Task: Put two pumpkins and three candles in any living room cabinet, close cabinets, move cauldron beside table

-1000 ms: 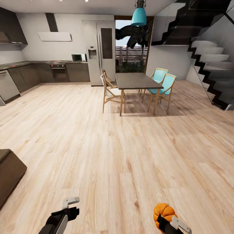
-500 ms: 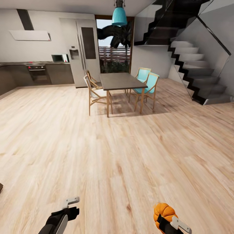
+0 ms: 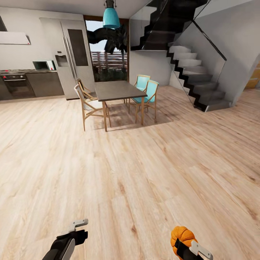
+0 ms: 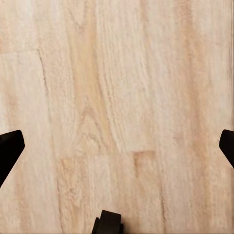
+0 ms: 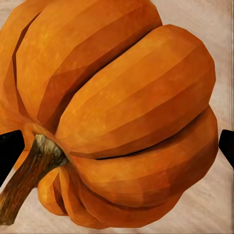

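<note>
A bright orange ribbed pumpkin (image 3: 181, 234) sits at the bottom right of the head view, with my right gripper (image 3: 186, 242) shut on it. In the right wrist view the pumpkin (image 5: 122, 97) is seen close up with its brown stem, and the right gripper (image 5: 117, 146) has one dark fingertip on each side of it. My left gripper (image 3: 77, 231) hangs low at the bottom left, above bare wood floor. In the left wrist view the left gripper (image 4: 117, 146) is open, its fingertips (image 4: 9, 148) wide apart with nothing between them.
Light wood floor (image 3: 137, 169) stretches ahead. A dark dining table (image 3: 117, 90) with wooden and teal chairs stands further off. A staircase (image 3: 195, 79) rises at the right. A fridge (image 3: 74, 54) and kitchen counters with an oven (image 3: 16, 85) line the back left.
The whole head view has swung to the right, so the camera turned. The dark brown block at the left edge has left the picture. Both grippers keep their pose and the pumpkin stays held.
</note>
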Robot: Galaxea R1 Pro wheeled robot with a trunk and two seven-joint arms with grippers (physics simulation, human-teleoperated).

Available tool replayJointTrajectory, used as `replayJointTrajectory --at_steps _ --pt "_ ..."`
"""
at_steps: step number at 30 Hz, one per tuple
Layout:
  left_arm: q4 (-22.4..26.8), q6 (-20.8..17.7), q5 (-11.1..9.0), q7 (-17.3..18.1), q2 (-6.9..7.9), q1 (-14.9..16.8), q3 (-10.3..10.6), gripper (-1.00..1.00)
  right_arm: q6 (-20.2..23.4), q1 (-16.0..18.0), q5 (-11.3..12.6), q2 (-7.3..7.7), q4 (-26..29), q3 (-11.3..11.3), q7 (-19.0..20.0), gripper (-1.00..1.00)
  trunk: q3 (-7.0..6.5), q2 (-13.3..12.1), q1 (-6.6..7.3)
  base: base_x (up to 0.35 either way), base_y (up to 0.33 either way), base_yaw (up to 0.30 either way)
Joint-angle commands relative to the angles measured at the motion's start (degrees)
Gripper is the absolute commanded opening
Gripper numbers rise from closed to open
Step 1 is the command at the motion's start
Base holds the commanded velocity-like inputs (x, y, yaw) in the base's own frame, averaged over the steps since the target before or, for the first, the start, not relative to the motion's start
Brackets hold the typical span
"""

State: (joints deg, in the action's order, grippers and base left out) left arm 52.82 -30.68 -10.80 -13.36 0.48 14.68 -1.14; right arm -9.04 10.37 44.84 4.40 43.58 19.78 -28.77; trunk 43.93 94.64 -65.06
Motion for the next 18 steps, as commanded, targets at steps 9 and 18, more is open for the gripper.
replayJointTrajectory --at_steps 9,18 --pt "0.00 0.00 -0.01 0.00 -0.02 0.00 0.00 1.00 -0.01 0.01 -0.11 -0.01 0.00 0.00 0.03 -1.00 0.00 0.00 0.00 0.000 0.000 -0.280" --pt "0.00 0.00 -0.01 0.03 -0.04 0.00 0.01 1.00 0.02 0.01 -0.11 0.00 -0.07 0.00 0.03 -1.00 0.00 0.00 0.00 0.000 0.039 -0.280"
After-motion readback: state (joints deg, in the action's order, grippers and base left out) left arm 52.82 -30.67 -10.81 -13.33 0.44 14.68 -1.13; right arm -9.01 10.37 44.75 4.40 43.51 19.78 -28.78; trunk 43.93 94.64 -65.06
